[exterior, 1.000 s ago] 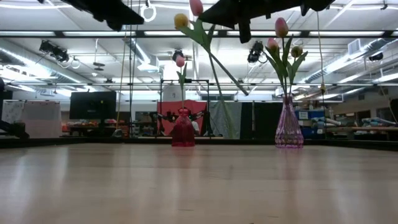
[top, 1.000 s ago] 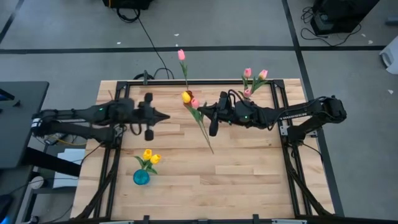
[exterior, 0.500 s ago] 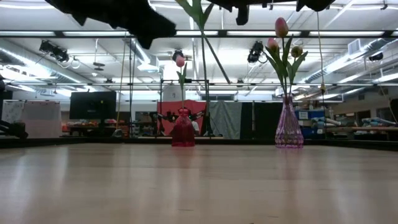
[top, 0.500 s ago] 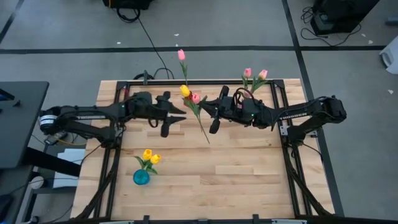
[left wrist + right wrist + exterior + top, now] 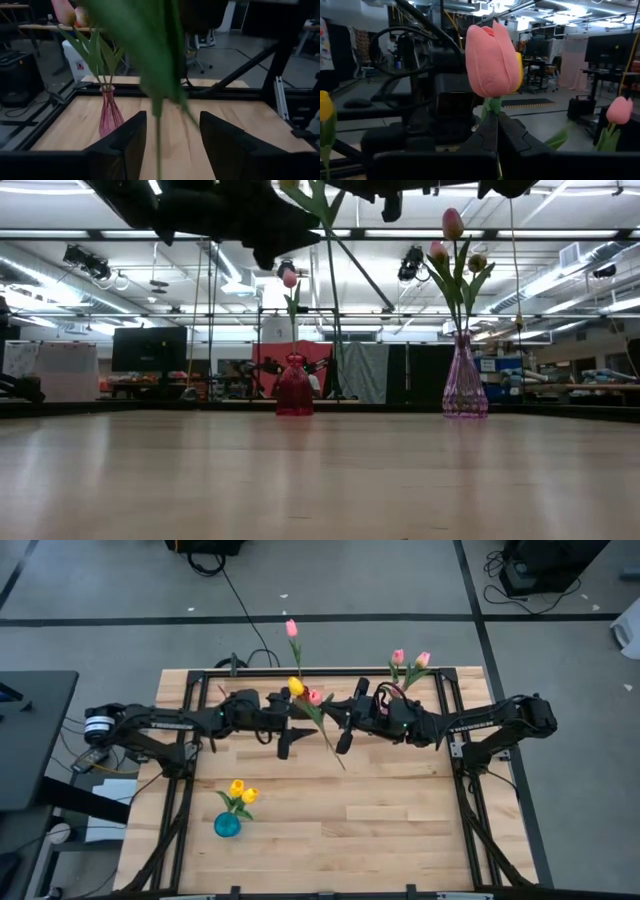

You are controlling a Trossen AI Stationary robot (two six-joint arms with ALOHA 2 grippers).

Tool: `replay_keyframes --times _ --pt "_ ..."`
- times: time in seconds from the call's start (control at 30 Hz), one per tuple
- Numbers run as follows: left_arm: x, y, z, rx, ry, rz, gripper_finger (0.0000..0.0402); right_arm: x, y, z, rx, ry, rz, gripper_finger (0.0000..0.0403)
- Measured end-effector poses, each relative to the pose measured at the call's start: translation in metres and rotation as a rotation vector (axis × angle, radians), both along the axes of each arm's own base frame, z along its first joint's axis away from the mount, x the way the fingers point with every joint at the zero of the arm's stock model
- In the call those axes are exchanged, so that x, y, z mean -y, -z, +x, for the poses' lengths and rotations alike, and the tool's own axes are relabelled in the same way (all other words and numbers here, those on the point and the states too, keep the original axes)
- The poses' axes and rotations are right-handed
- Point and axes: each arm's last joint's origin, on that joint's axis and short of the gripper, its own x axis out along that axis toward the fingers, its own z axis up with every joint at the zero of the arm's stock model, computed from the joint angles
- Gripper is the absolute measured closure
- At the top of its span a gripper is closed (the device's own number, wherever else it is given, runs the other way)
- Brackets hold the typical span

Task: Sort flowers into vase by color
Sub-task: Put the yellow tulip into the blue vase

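My right gripper [image 5: 323, 720] hangs above the table's middle, shut on two flowers: a pink tulip [image 5: 491, 59] with a yellow one [image 5: 297, 687] close behind it. Their long green stems [image 5: 331, 280] reach down below the gripper. My left gripper [image 5: 172, 135] is open, with a green stem and leaf [image 5: 156, 75] of these flowers between its two fingers, touching neither as far as I can see. A teal vase [image 5: 227, 825] with yellow tulips stands near left. A red vase [image 5: 294, 390] with one pink tulip stands at the far edge. A pink vase [image 5: 464, 385] with pink tulips stands far right. My right gripper pinches the stems [image 5: 493, 106] just below the pink bud between its two shut fingers [image 5: 512, 137]. It comes level from the table's right side, across the stems. The flowers are lifted clear of the table, buds up, stems slanting down below the fingers.
A dark metal frame [image 5: 440, 690] runs round the wooden table [image 5: 390, 830]. The near half of the table holds only the teal vase. Beyond the far edge lie floor cables and workshop furniture.
My left gripper has travelled toward the table's right edge, up to the held flowers, and has opened around their stems. My right gripper has stayed about where it was. The flowers have tipped more upright, their buds rising out of the low view.
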Motion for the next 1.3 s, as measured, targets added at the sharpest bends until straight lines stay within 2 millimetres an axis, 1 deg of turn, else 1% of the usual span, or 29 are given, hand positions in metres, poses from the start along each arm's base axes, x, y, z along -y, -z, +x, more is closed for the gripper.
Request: replay_keyframes --times 0.27,0.47,0.53,0.77,0.83,0.93,1.17,1.23,1.3 --pt "0.002 -0.001 0.003 0.027 0.050 -0.046 0.0228 0.001 0.000 0.000 -0.013 0.012 -0.040 0.0396" --pt "0.002 0.000 0.006 0.054 0.036 -0.059 0.0231 0.001 0.000 0.000 -0.012 0.010 -0.041 0.0396" --pt "0.001 0.000 0.010 0.080 0.036 -0.060 0.0231 0.001 0.000 0.000 -0.013 0.010 -0.041 0.0396" --pt "-0.002 0.008 0.025 0.048 0.030 -0.087 0.0241 0.001 0.000 0.000 -0.014 0.011 -0.049 0.0396" --pt "-0.003 0.008 0.026 0.048 0.026 -0.086 0.0253 0.001 0.000 0.000 -0.014 0.011 -0.049 0.0396" --pt "-0.003 0.006 0.026 0.057 0.026 -0.061 0.0283 0.001 0.000 0.000 -0.020 0.009 -0.049 0.0396" --pt "-0.003 0.003 0.025 0.066 0.025 -0.035 0.0377 0.000 0.001 0.000 -0.020 0.006 -0.035 0.0393" --pt "-0.002 0.003 0.024 0.060 0.027 -0.035 0.0389 0.000 0.001 0.000 -0.015 0.001 -0.024 0.0390" --pt "-0.002 0.004 0.024 0.049 0.033 -0.038 0.0386 -0.002 0.001 0.000 -0.015 -0.004 -0.019 0.0378"
